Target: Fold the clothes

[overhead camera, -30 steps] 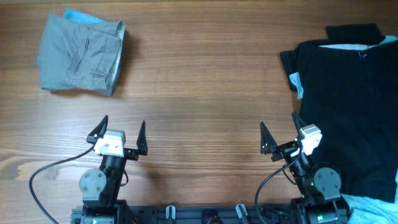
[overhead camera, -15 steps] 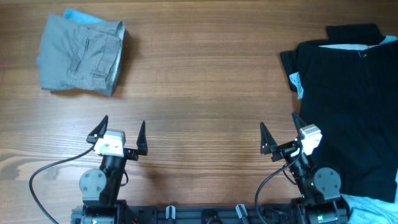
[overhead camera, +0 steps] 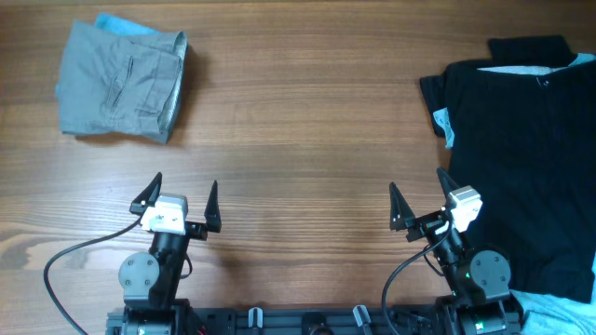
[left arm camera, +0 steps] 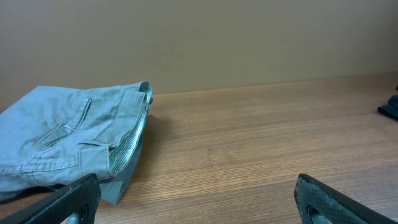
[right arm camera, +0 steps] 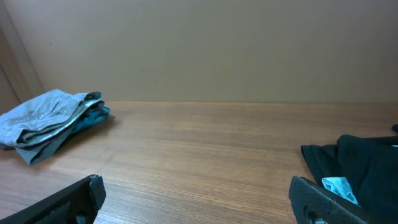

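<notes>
Black garment lies spread at right, awaiting folding, I judge; grey shorts sit folded aside. Left end effector and right end effector rest parked, jaws apart, empty.

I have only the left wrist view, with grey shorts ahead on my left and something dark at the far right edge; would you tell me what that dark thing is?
Observer: A large black garment lies spread out on the right side of the table.
Operator: Thank you. Is the right hand holding any of it?
Observer: No, the right hand stands open near the garment's left edge, with nothing between its fingers.
Operator: Is the black piece alone there?
Observer: No, pale blue cloth peeks out at its left edge.
</notes>
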{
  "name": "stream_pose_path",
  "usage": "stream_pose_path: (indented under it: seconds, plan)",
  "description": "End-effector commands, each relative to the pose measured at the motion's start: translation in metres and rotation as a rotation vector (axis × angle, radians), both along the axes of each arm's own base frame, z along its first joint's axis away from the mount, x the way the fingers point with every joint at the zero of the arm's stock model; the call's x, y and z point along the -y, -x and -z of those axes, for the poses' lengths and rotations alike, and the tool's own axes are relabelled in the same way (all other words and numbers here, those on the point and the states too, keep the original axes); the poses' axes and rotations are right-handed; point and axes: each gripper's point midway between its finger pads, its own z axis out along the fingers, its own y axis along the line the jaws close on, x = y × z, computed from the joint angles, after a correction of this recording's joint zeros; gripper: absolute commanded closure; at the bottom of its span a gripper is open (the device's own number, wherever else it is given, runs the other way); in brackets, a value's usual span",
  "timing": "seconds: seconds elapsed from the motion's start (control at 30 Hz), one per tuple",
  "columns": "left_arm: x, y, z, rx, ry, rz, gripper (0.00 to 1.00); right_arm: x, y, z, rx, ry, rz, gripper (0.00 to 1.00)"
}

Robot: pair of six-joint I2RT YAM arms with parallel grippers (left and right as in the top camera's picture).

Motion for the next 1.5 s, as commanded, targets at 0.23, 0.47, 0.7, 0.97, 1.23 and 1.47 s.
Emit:
stream_pose_path:
  seconds: [0.23, 0.47, 0.7, 0.97, 1.23, 1.47]
  plan:
    - [0.0006, 0.0001, 0.0031, -0.010, 0.010, 0.005, 0.00, 0.0030, -0.0008, -0.0014, 0.005, -0.008, 0.016, 0.00]
    - [0.0006, 0.0001, 0.0031, -0.010, 0.010, 0.005, 0.00, 0.0031, -0.0008, -0.0015, 0.005, -0.008, 0.016, 0.00]
    - [0.0006, 0.0001, 0.0031, -0.010, 0.010, 0.005, 0.00, 0.0030, -0.0008, -0.0015, 0.005, -0.008, 0.016, 0.00]
    - [0.0006, 0.0001, 0.0031, -0.010, 0.010, 0.005, 0.00, 0.0030, -0.0008, -0.0016, 0.006, -0.008, 0.016, 0.00]
    - [0.0006, 0.0001, 0.0031, -0.010, 0.010, 0.005, 0.00, 0.0030, -0.0008, -0.0016, 0.005, -0.009, 0.016, 0.00]
    - [-0.0008, -0.0001, 0.0035, -0.011, 0.007, -0.003, 0.00, 0.0035, -0.0009, -0.0029, 0.007, -0.020, 0.019, 0.00]
